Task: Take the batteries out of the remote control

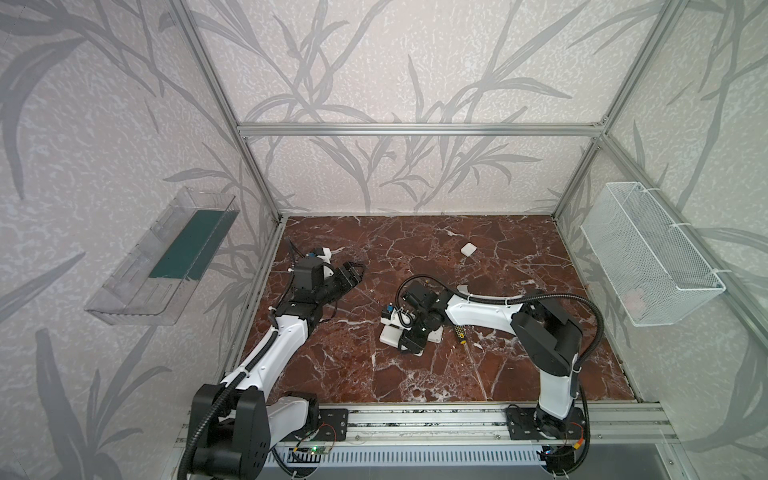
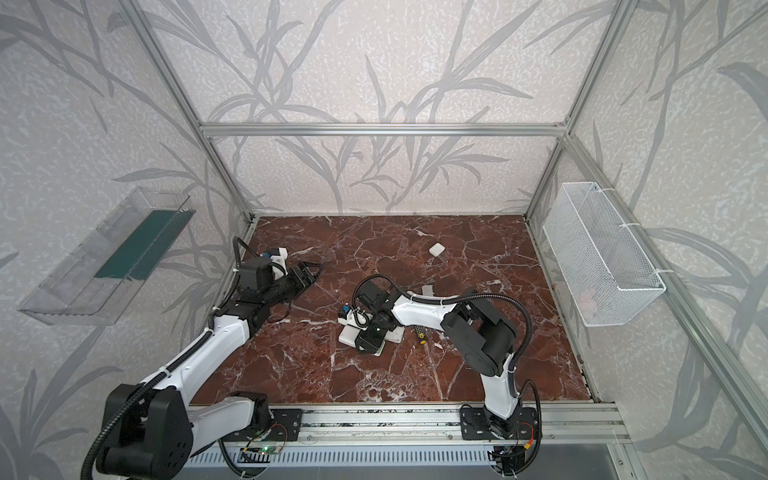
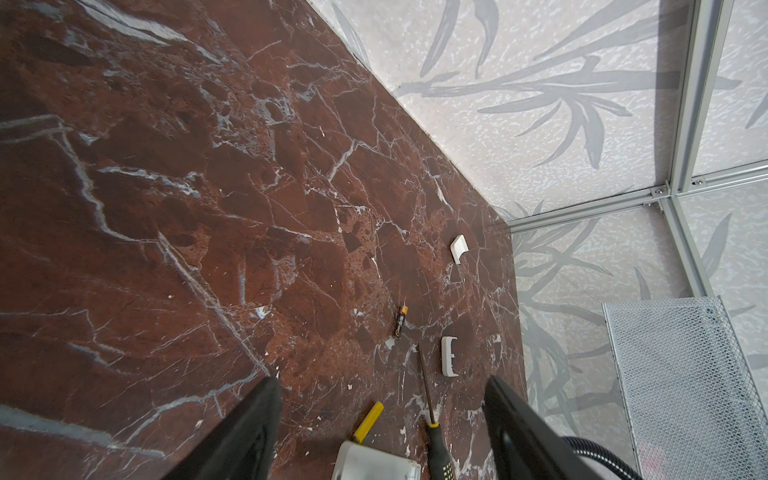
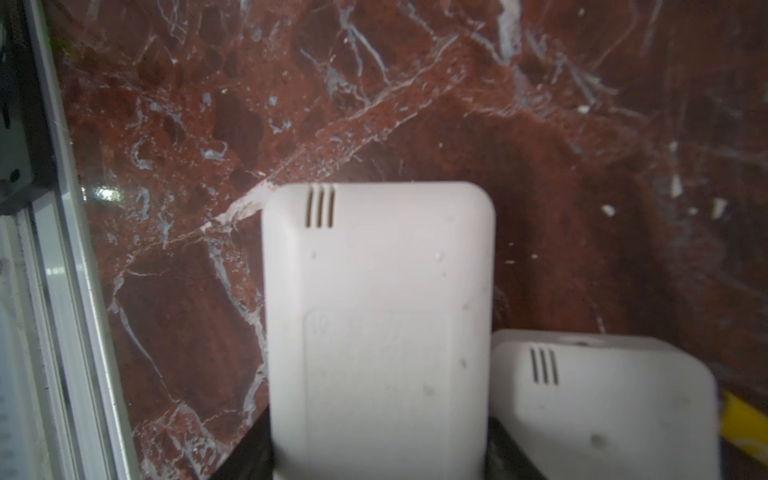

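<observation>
I had right hand point(image 4: 380, 449) gripping a remote point(image 4: 378, 291) back-up, presumably to pin it for unloading, left hand point(image 3: 383, 384) open and spare; yellow battery point(image 3: 368, 422) and dark battery point(image 3: 401, 320) lay loose on counter point(image 3: 166, 208).

2 remotes point(image 4: 378, 332), 2 batteries point(image 3: 368, 422), 2 covers point(image 3: 459, 248), 1 screwdriver point(image 3: 436, 440).

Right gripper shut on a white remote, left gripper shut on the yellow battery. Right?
No: the left gripper is open and empty; the left wrist view shows the yellow battery loose on the table. The right gripper grips the white remote.
</observation>
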